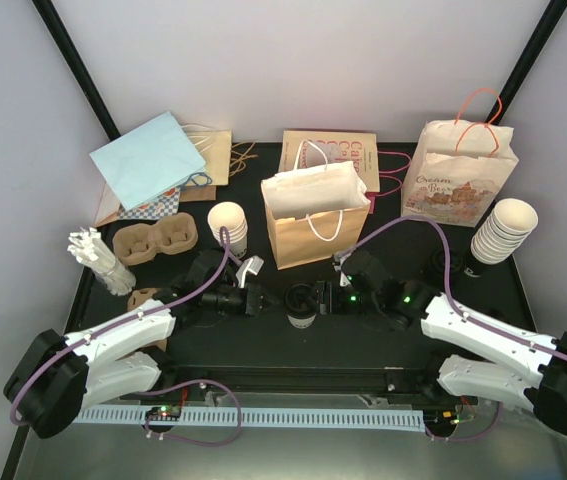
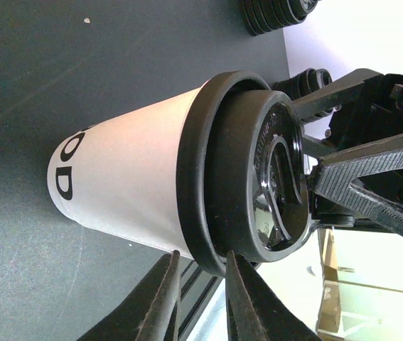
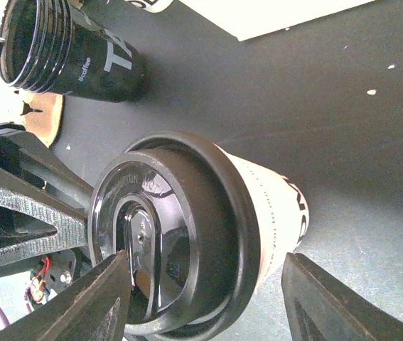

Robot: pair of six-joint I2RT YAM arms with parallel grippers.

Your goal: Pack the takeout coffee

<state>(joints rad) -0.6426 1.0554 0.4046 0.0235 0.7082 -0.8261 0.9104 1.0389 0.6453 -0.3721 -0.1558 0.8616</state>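
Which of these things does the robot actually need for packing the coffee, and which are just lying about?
Needed: lidded coffee cup; probably the open brown paper bag.

Lying about: left cup stack, right cup stack, pulp carrier, blue bag, printed bag, black cups.

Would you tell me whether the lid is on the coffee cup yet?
On: the black lid covers the rim of the white cup in both wrist views. Whether it is fully snapped down, I cannot tell.

Right fingers [image 3: 94, 305] wide, left fingers [image 2: 160, 307] nearly together.
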